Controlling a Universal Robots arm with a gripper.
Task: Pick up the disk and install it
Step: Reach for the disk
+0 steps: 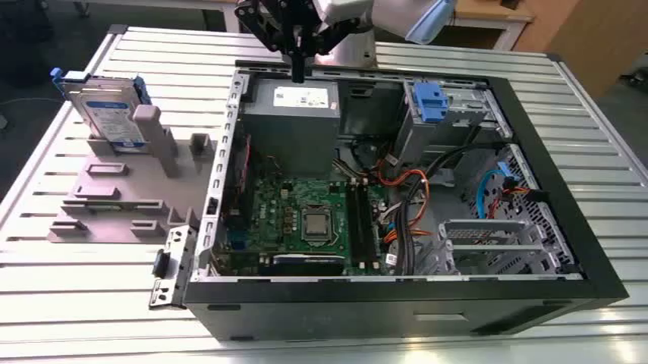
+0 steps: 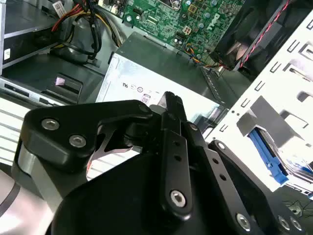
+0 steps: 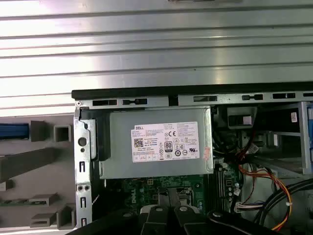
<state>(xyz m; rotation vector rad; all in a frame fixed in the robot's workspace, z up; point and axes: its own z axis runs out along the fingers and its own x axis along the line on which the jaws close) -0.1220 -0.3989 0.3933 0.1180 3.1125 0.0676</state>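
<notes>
Disk [image 1: 106, 106]: flat rectangular silver hard drive with a white-and-blue label and a blue plastic carrier bracket. It stands on edge on the exterior view's left, outside the computer, with its labelled face showing. A post of its holder hides the lower corner.

Holder: grey moulded plastic stand [image 1: 111, 201] with slots and blocks, lying on the ribbed aluminium table [image 1: 61, 303] just beside the case. In the first wrist view a blue strip [image 3: 13, 130] lies next to the grey blocks. The picture's edge cuts it off, so I cannot tell whether it belongs to the carrier.

Gripper [image 1: 299, 74]: black, two-fingered, pointing down over the far rim of the case and well apart from the disk. The fingers are drawn together with nothing between them. Whether the tip touches anything cannot be told. The arm above it is cut off at the top of the exterior view. In the second wrist view the gripper's black links cover part of the label on the box below.

Case: black open-sided computer case [image 1: 567, 227].
- Large grey metal power supply box [image 1: 294, 106], directly under the gripper.
- Green motherboard [image 1: 303, 212].
- Blue-tabbed drive [image 1: 430, 102] in its bay, with no labelled face on show.
- Orange and black cables [image 1: 405, 182], tangled, with their ends hidden.
</notes>
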